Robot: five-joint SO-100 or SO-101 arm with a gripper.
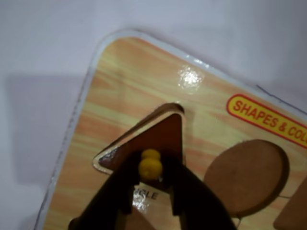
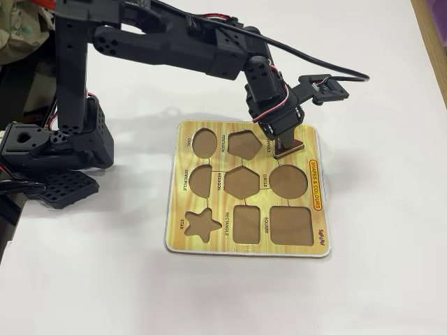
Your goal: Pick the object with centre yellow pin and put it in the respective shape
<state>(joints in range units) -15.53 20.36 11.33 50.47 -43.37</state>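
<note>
Wooden shape board [image 2: 209, 178], pincer [image 1: 151, 178] gripping triangle [image 1: 165, 136]

Black plastic arm [image 2: 174, 42], black cable [image 2: 314, 68], red-white servo wires [image 2: 269, 105]

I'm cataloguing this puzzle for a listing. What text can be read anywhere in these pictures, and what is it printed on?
"SHAPES & COL", cut off by the wrist view's edge: red letters in a yellow badge on the puzzle board.
"GLE", the end of a word under the triangle piece, partly hidden by the gripper.
"STAR", "RECTANGLE", "SQUARE", "HEXAGON", "CIRCLE": beside the cutouts, fixed view.
Remaining labels: "OVAL", "PENTAGON", "SEMICIRCLE".
</note>
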